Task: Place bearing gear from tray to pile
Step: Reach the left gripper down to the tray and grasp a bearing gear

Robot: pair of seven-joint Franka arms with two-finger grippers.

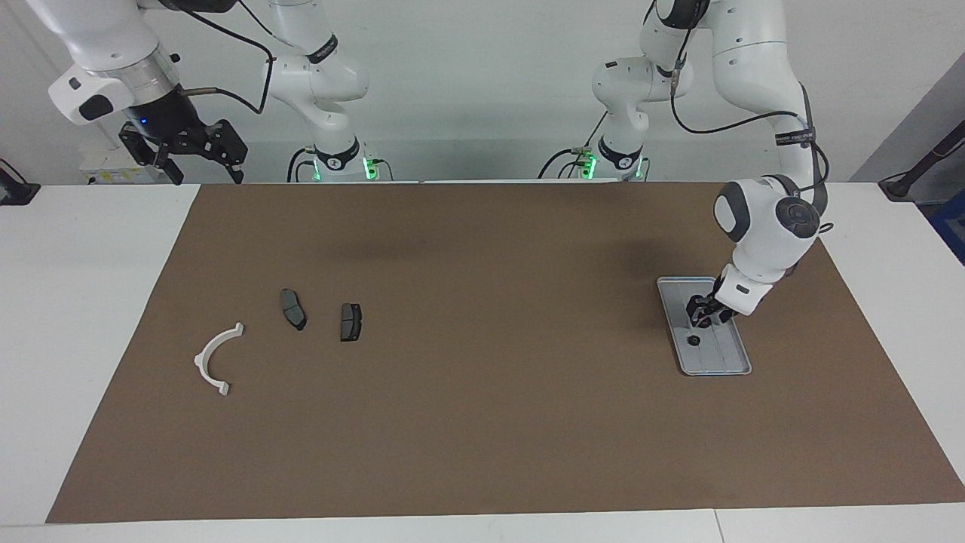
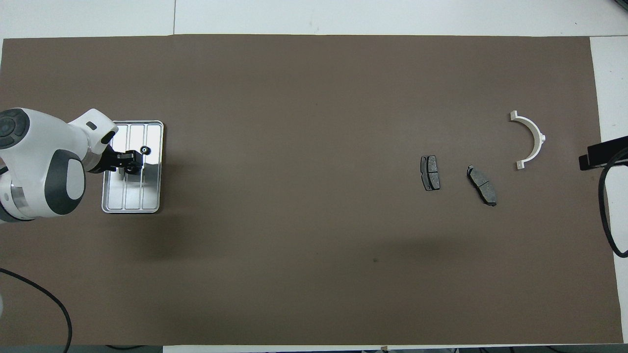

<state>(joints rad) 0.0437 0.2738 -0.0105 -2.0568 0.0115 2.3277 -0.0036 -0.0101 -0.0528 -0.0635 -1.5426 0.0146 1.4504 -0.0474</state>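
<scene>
Facing view: the left gripper (image 1: 700, 317) is down inside the tray (image 1: 730, 360), which lies toward the left arm's end of the table on the brown mat (image 1: 482, 422). Its fingertips sit at the spot where one gear lies; that gear is hidden by them here, so I cannot tell whether the fingers have closed on it or merely straddle it. A second gear (image 1: 693, 340) lies in the tray just beside the gripper, farther from the robots, untouched. The right gripper (image 1: 197, 151) hangs high over the white table edge at the right arm's end, waiting, its jaws spread wide and holding nothing. The pile lies well apart from the left gripper, toward the right arm's end: two brake pads (image 1: 350, 322) side by side and a white bracket (image 1: 216, 360) a little farther from the robots.

Overhead view: the left gripper (image 2: 131, 164) covers the middle of the tray (image 2: 152, 196). One gear (image 2: 130, 169) shows as a dark ring right at the fingertips, seemingly between them. The other gear (image 2: 145, 150) lies just beside the fingertips, apart from them. The pads (image 2: 430, 172) and bracket (image 2: 530, 139) lie on the mat (image 2: 304, 255) by the right arm's end. Only a dark edge of the right gripper (image 2: 601, 154) shows.
</scene>
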